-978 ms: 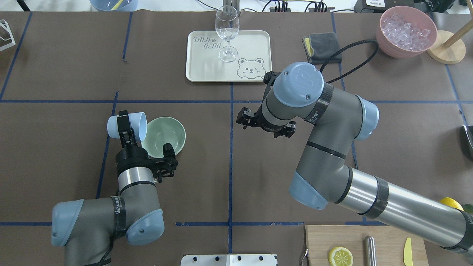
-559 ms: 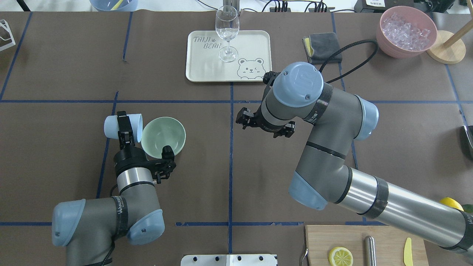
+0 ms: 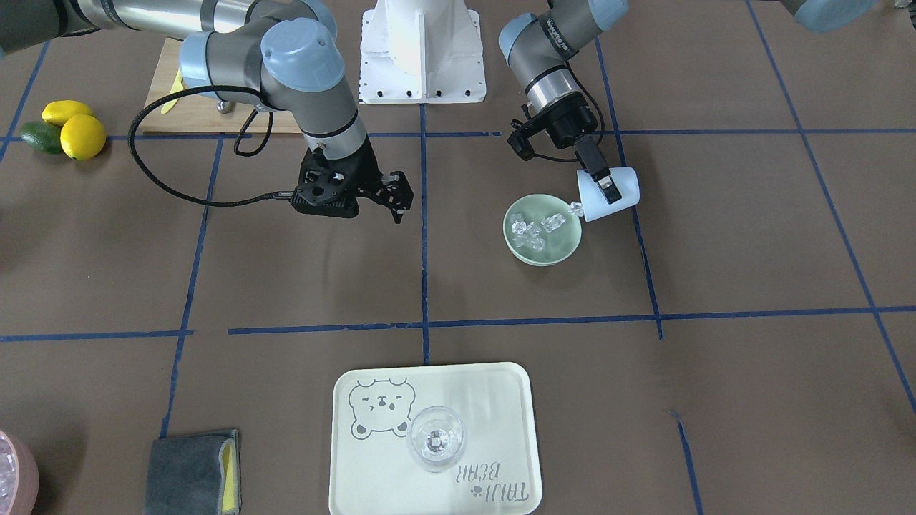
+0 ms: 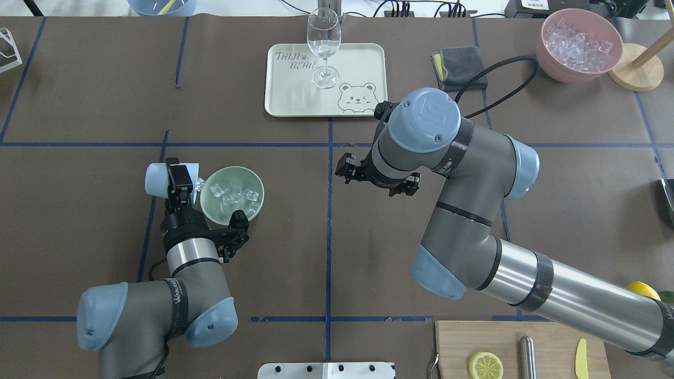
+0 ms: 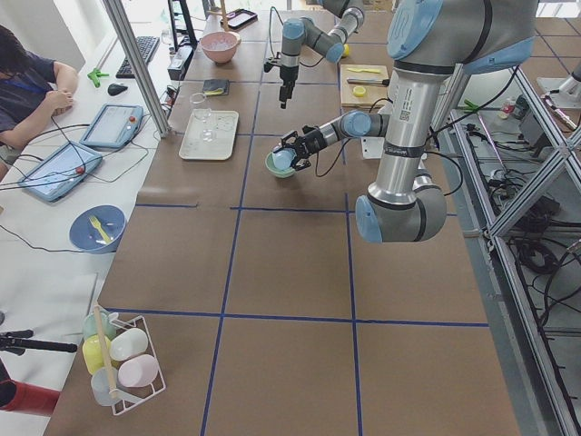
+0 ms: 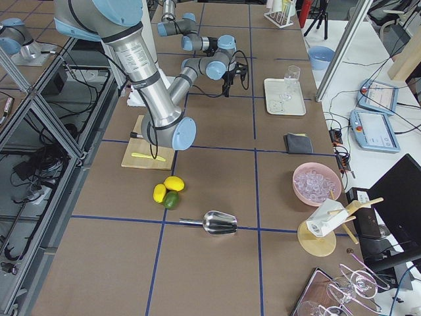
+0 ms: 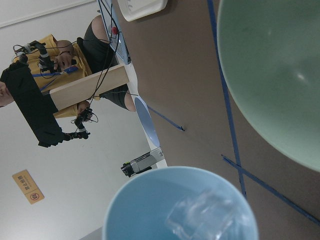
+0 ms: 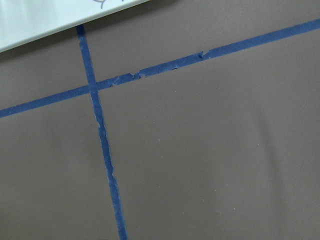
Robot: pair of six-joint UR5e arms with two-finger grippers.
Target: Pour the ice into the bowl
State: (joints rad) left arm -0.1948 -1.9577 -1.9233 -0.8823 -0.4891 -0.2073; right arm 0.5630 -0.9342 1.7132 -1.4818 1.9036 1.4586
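Note:
My left gripper (image 4: 177, 182) is shut on a light blue cup (image 4: 156, 179) and holds it tipped on its side, mouth towards the pale mint-green bowl (image 4: 231, 169). Several clear ice cubes (image 4: 233, 195) lie in the bowl, and one is at the cup's lip (image 4: 199, 184). The front view shows the same: the cup (image 3: 621, 187), the bowl (image 3: 547, 257) and the ice (image 3: 533, 232). In the left wrist view some ice (image 7: 210, 215) is still inside the cup (image 7: 145, 200), with the bowl (image 7: 270, 75) beyond it. My right gripper (image 4: 346, 168) hangs open and empty over the table's middle.
A cream tray (image 4: 363, 63) with a wine glass (image 4: 323, 45) stands at the back centre. A grey cloth (image 4: 459, 67) and a pink bowl of ice (image 4: 579, 45) are at the back right. A cutting board (image 4: 553, 342) with a lemon slice (image 4: 485, 364) is near right.
The cup has shifted a little left and tipped further. Ice has spilled out of it into the bowl, which was empty before. The right arm has not moved.

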